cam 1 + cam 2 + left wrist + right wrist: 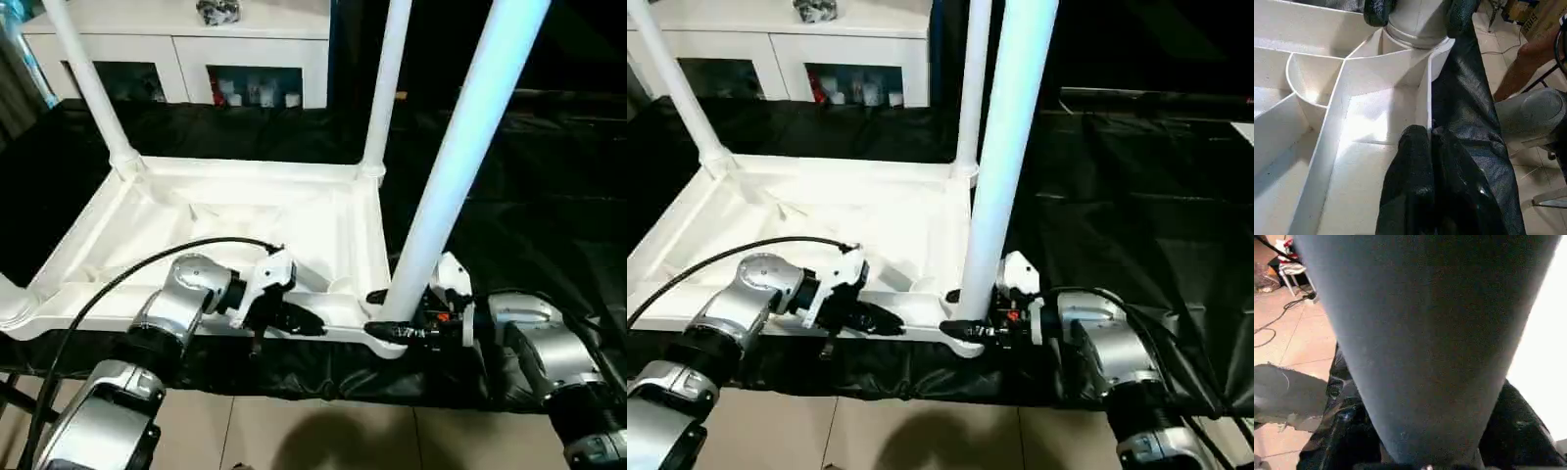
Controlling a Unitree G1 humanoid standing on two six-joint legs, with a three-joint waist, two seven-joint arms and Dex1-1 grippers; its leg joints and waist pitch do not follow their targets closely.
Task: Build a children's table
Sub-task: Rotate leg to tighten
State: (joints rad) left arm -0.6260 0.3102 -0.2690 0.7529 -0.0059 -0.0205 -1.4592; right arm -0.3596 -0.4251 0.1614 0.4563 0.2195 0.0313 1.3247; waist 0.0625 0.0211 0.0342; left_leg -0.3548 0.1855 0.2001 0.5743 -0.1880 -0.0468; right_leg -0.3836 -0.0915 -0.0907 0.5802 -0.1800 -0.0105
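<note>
1. As the tabletop (245, 220) lies upside down on the black cloth (509, 176), ribs up, two legs already stand in its far corner sockets: one far leg (88, 83) on the left and another far leg (387, 83) on the right.
2. The step in hand looks like seating the near leg (460, 147) in the tabletop's near right corner socket (387, 338).
3. The right gripper (397, 315) has its fingers clamped on that leg's flared base.
4. The left gripper (294, 318) pinches the tabletop's near rim, fingers closed on the wall, probably steadying it.
5. Next, I judge, the leg needs pressing straight down until seated.
6. Some large printed letters appear on a cardboard box.
</note>
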